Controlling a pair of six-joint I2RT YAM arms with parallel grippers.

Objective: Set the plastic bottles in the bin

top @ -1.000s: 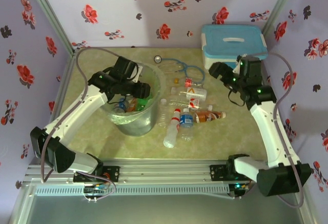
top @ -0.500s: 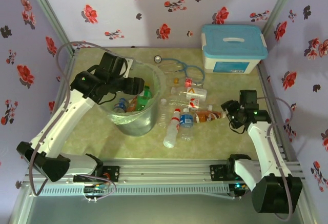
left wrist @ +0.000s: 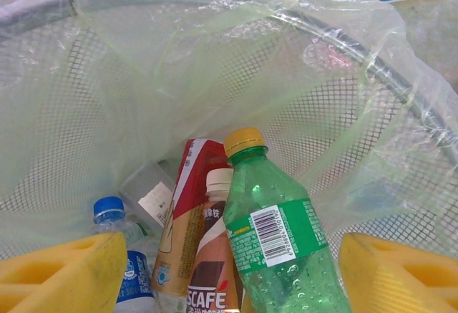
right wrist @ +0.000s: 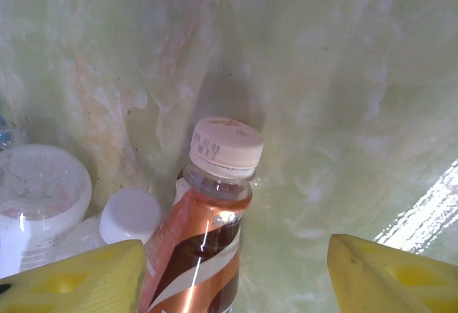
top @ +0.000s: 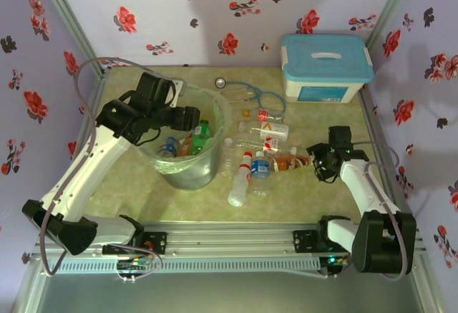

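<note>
Several bottles (left wrist: 275, 234) lie in the bin (top: 189, 173) under my left pincer (left wrist: 229, 256), which is spread and empty | right pincer (right wrist: 236, 256) parted, straddling the amber-brown bottle (right wrist: 207, 234), off-centre against one pad (right wrist: 79, 277) | risk, I judge: closing squirts its round body sideways | versus a second ago: right arm has dropped from beside the white box (top: 325, 66) to table.

green bottle (left wrist: 279, 241): base cut off; brown bottle (right wrist: 197, 248): body cut off
</note>
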